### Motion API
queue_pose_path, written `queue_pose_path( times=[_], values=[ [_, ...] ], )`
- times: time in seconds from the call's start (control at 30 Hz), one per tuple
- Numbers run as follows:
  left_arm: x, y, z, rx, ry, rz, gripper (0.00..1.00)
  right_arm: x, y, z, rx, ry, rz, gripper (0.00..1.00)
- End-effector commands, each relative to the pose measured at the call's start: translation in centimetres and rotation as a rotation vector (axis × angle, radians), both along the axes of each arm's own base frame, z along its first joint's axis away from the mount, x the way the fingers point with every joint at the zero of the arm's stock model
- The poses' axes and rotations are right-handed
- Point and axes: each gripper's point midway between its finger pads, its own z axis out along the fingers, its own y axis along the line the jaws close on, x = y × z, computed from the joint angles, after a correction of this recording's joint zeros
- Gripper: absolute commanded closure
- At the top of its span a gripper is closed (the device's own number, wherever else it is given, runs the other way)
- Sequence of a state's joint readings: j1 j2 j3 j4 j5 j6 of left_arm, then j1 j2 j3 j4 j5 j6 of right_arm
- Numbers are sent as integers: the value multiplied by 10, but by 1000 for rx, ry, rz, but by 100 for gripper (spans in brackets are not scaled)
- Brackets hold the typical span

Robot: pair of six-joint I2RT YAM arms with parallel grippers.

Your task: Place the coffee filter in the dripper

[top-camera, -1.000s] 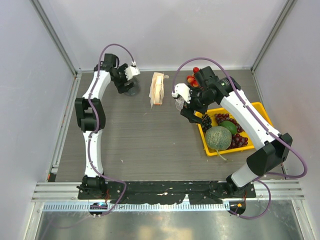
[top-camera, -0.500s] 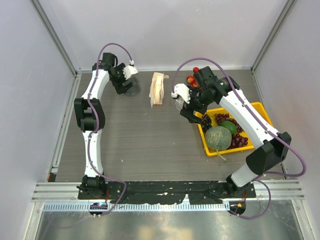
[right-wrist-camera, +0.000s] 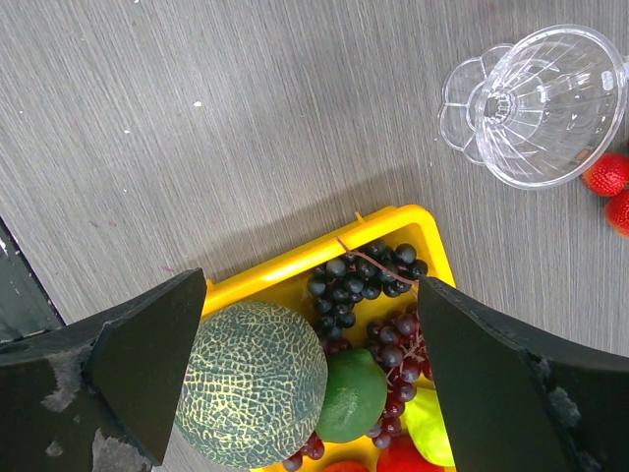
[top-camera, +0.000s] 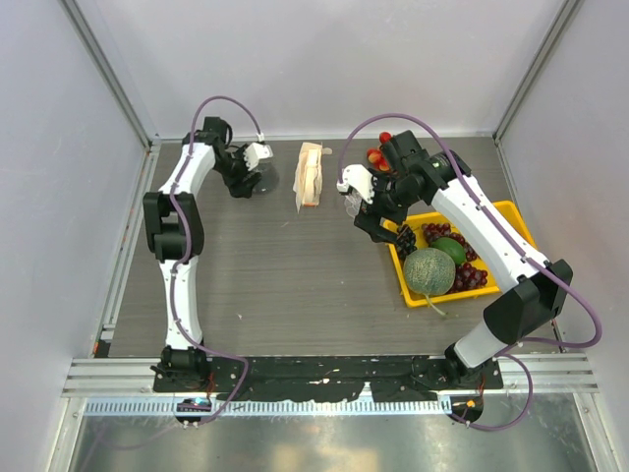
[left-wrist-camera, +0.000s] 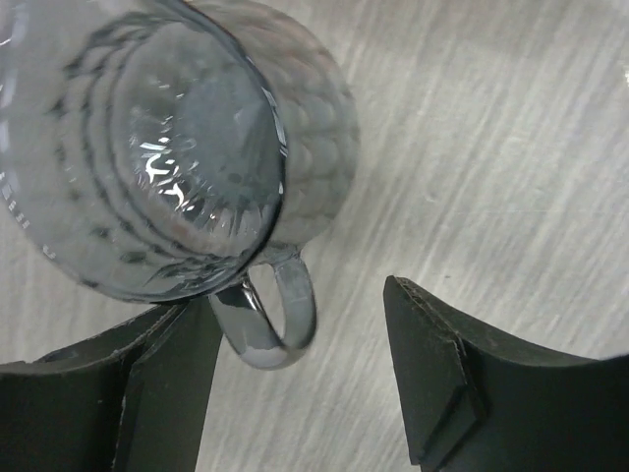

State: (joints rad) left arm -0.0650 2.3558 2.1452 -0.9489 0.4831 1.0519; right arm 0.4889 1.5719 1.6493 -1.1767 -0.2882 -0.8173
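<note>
The dripper [right-wrist-camera: 545, 103], clear and ribbed, stands upright on the table at the top right of the right wrist view; my right wrist hides most of it in the top view. No single coffee filter shows; only the beige-white filter pack [top-camera: 311, 177] stands at the back middle. My right gripper [top-camera: 385, 228] is open and empty over the yellow tray's corner [right-wrist-camera: 313, 285]. My left gripper [top-camera: 248, 175] is open at a clear glass cup [left-wrist-camera: 177, 147]. The cup's handle [left-wrist-camera: 280, 315] sits between the fingers, close to the left finger [left-wrist-camera: 167, 383].
The yellow tray [top-camera: 511, 211] at the right holds a melon [right-wrist-camera: 256, 383], a lime [right-wrist-camera: 352, 393] and dark grapes [right-wrist-camera: 369, 270]. Red strawberries [right-wrist-camera: 609, 175] lie beside the dripper. The walls of the enclosure stand close behind the cup and the filter pack.
My left gripper has shifted slightly toward the near side at the glass cup and its wrist has turned. The right arm has not moved.
</note>
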Motion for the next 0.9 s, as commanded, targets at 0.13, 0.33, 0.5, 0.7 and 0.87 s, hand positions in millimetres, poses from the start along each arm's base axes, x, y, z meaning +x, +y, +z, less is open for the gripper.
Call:
queue_pose_path(
  times=[0.13,0.33,0.5,0.7,0.87],
  values=[
    [6,-2,37,-59,-41,92,35,1,1,5,10,-15,17,5],
    [25,2,41,-68,-75,221,45,-1,-2,5,7,-24,15,5],
    [27,4,35,-57,-72,237,59,-3,-3,5,3,-26,13,4],
    [26,5,37,-45,-72,231,77,-2,-4,8,4,-36,9,5],
    [6,8,52,-27,-35,220,97,-3,-2,13,26,-40,-2,5]
  ],
)
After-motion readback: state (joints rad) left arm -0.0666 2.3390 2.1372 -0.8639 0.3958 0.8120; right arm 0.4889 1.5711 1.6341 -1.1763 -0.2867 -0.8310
